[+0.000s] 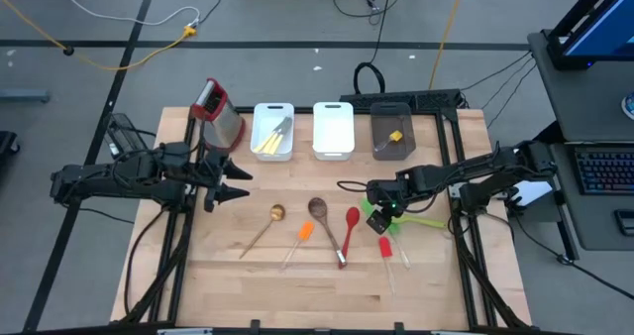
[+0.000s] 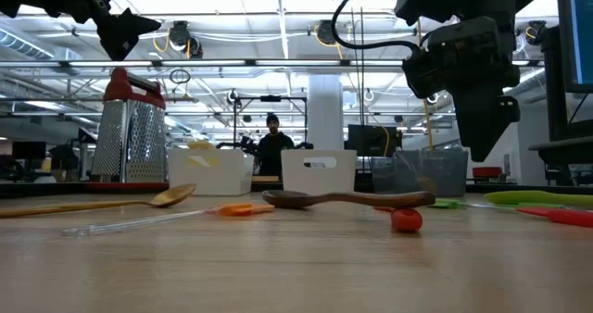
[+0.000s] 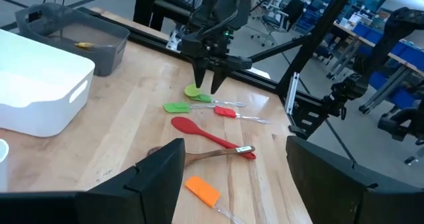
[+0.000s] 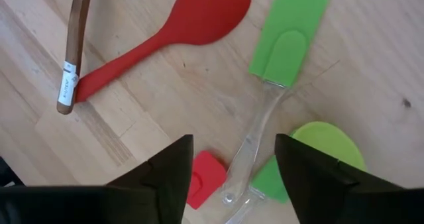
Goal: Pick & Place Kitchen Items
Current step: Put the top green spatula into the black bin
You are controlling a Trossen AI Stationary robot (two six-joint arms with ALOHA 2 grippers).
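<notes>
Right gripper (image 4: 232, 177) half open, empty, hanging above the utensil cluster. Directly beneath, between the fingers: green mini spatula (image 4: 289, 35) with its clear handle running down the gap. Red mini spatula (image 4: 202, 177) by one finger, lime-green spoon (image 4: 324, 151) by the other, red spoon (image 4: 192, 18) further ahead. Probably light, flat, low on the table; silicone heads soft, clear handle thin, stiff, likely slippery. Best pinched across the handle near the head. Left gripper (image 1: 235, 181) open, idle near the grater (image 1: 218, 117).
</notes>
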